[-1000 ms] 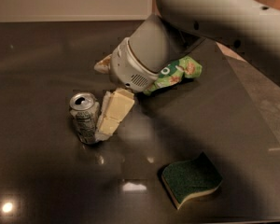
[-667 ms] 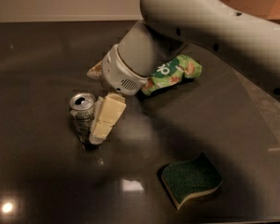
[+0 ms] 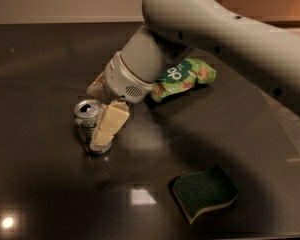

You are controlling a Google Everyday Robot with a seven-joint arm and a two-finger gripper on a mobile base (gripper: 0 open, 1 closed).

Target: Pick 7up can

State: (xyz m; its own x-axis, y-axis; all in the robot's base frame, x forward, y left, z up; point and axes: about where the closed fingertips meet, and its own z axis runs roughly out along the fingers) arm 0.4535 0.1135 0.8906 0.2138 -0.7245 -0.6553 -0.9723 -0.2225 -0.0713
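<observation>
On the dark glossy table (image 3: 45,194), toward the left, the 7up can (image 3: 87,110) stands upright, its silver pull-tab top facing up and its grey side partly hidden. The gripper (image 3: 94,124) is right at the can, reaching down from the upper right. Its claw is spread rather than pressed together, with the can sitting in the gap. One cream-coloured finger (image 3: 110,126) lies along the can's right flank with its tip down near the table. A bit of the other shows just behind the can's top on the far left side. Whether either pad is actually pressing the metal cannot be told. The rounded grey wrist (image 3: 132,69) sits just above and to the right of the can. Right of the wrist, a green snack bag (image 3: 185,78) lies on the table, partly tucked under the arm (image 3: 230,31). Nearer the front and well apart from the can, a green-topped sponge (image 3: 205,191) rests flat.
</observation>
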